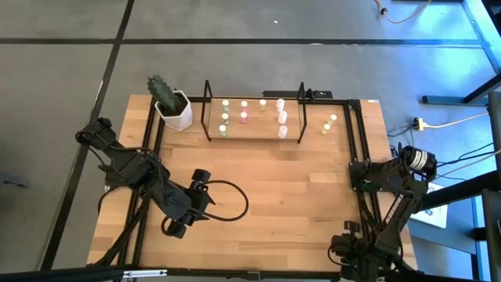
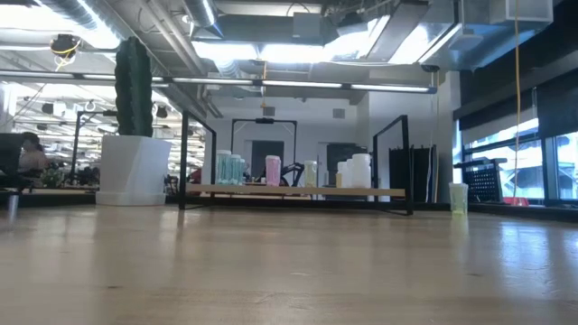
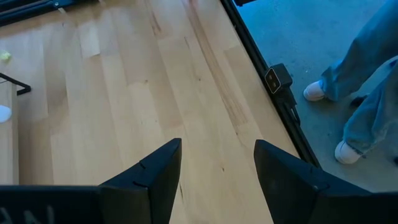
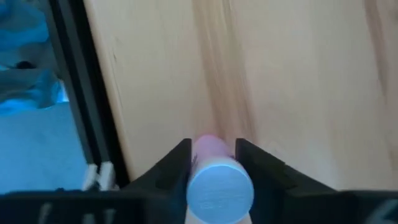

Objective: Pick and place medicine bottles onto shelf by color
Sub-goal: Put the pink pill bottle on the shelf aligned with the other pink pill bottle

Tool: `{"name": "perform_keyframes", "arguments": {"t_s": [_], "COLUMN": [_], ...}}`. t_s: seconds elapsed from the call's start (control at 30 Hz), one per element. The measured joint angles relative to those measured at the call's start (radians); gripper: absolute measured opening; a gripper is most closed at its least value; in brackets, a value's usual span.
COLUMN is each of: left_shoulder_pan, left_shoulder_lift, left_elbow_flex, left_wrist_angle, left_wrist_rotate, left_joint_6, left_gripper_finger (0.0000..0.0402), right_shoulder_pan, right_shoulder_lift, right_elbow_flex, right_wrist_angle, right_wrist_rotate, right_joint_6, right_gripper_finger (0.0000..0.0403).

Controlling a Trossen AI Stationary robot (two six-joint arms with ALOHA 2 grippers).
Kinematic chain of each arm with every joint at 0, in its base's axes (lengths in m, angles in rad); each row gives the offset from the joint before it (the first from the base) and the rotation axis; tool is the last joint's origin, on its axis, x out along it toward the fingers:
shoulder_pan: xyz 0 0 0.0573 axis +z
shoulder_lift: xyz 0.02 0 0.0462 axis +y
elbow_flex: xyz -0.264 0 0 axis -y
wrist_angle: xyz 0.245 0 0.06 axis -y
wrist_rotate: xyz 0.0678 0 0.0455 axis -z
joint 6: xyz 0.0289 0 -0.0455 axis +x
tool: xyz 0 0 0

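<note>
The wire shelf (image 1: pixel 254 117) (image 2: pixel 298 190) stands at the table's far side. Green (image 1: pixel 225 117), pink (image 1: pixel 243 111) and white (image 1: pixel 281 117) medicine bottles stand on its wooden floor. Two yellow-green bottles stand on the table to the right of the shelf. My right gripper (image 4: pixel 211 144) (image 1: pixel 341 250) is at the table's right rail, shut on a small bottle (image 4: pixel 219 180). That bottle has a pink far part and a pale round end facing the camera. My left gripper (image 3: pixel 217 146) (image 1: pixel 201 177) hangs open over the table's near left, with nothing between its fingers. My right gripper pinches the small bottle between its two fingers, one on each of the bottle's opposite sides (image 4: pixel 194 163). The fingers come from above, pointing steeply down along the bottle. The pale round end (image 4: pixel 221 186) faces up toward the wrist. I cannot tell whether the pink end (image 4: pixel 211 144) rests on the wood.
A cactus in a white pot (image 1: pixel 174 110) (image 2: pixel 134 167) stands left of the shelf. Black rails (image 1: pixel 354 141) run along the table's sides. Bare wood (image 1: pixel 282 188) lies between the two arms. A person's legs (image 3: pixel 367 74) stand beyond the near rail.
</note>
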Motion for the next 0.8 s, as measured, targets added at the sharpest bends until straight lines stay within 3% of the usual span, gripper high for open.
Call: {"name": "perform_keyframes", "arguments": {"t_s": [0.1,0.47,0.8], "left_shoulder_pan": [0.0,0.0,0.0], "left_shoulder_lift": [0.0,0.0,0.0], "left_elbow_flex": [0.0,0.0,0.0], "left_wrist_angle": [0.0,0.0,0.0], "left_wrist_rotate": [0.0,0.0,0.0], "left_joint_6": [0.0,0.0,0.0], "left_gripper_finger": [0.0195,0.0195,0.0195], "right_shoulder_pan": [-0.029,-0.231,-0.502], "right_shoulder_lift": [0.0,0.0,0.0], "right_elbow_flex": [0.008,0.111,0.245], "right_wrist_angle": [0.008,-0.017,-0.042], "right_wrist_rotate": [-0.014,-0.057,-0.064], "right_joint_6": [0.0,-0.022,-0.399], "right_gripper_finger": [0.0102,0.0116,0.0109]}}
